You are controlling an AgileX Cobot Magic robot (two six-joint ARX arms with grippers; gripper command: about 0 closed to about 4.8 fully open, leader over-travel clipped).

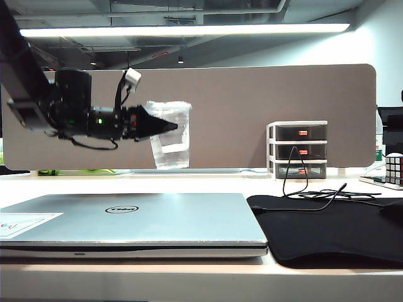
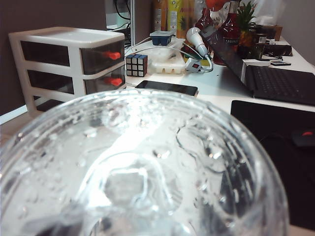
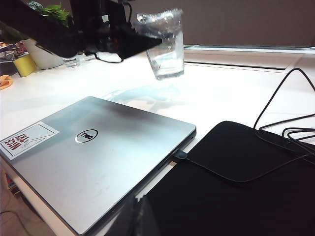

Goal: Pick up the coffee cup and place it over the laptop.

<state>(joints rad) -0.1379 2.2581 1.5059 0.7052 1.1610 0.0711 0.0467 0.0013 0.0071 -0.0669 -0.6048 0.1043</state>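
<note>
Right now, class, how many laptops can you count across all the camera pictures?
2. A closed silver laptop lies at the table's front, beside the black mat. An open dark laptop sits further back, seen only in the left wrist view. Others may be hidden.

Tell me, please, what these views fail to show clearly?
- Right end effector: only the fingertips show, in the right wrist view.
- Left end effector fingers: left wrist view, hidden behind the coffee cup.
- Laptop sticker: exterior view, cut off by the frame edge.
</note>
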